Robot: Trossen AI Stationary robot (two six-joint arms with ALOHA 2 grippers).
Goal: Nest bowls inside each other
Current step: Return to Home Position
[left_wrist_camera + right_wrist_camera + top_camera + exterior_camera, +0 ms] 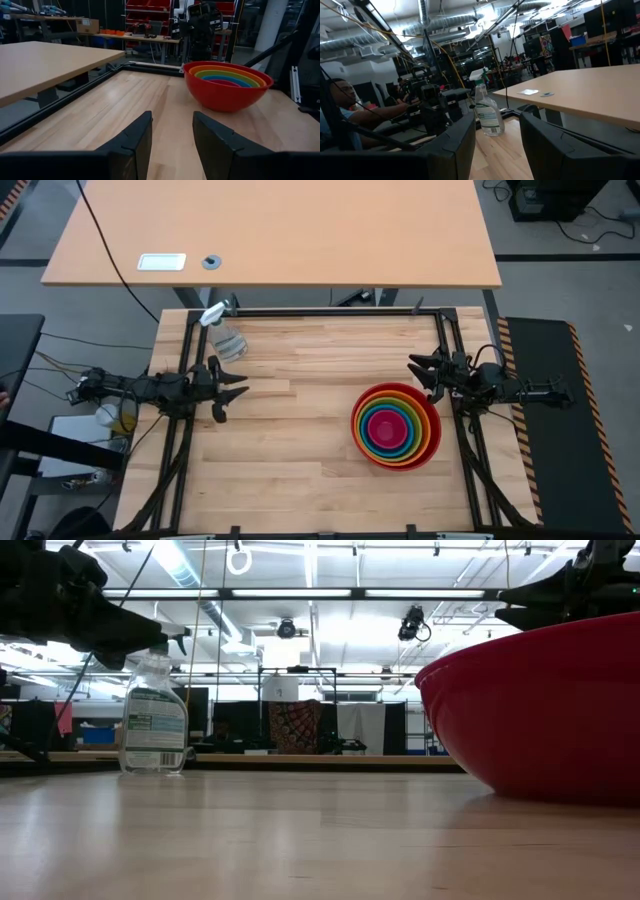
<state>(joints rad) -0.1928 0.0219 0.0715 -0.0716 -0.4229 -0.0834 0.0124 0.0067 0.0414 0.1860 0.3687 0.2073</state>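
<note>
The bowls [396, 425] sit nested in one stack on the table's right half: the red one [227, 92] outermost and resting on the wood by its base, with orange, green, blue and pink rings inside it [226, 78]. In the low view the red wall [540, 710] fills the right side. My left gripper [235, 389] hangs at the table's left edge, open and holding nothing, its fingers level and pointing toward the bowls. My right gripper [418, 370] hangs at the right edge, just beyond the stack's far side, open and holding nothing.
A clear spray bottle [224, 330] with a white nozzle stands at the far left corner, upright on its base. A black frame rail [330, 312] runs along the table's far edge, with a separate tan desk [270, 230] beyond. A person [345, 107] sits past the left side.
</note>
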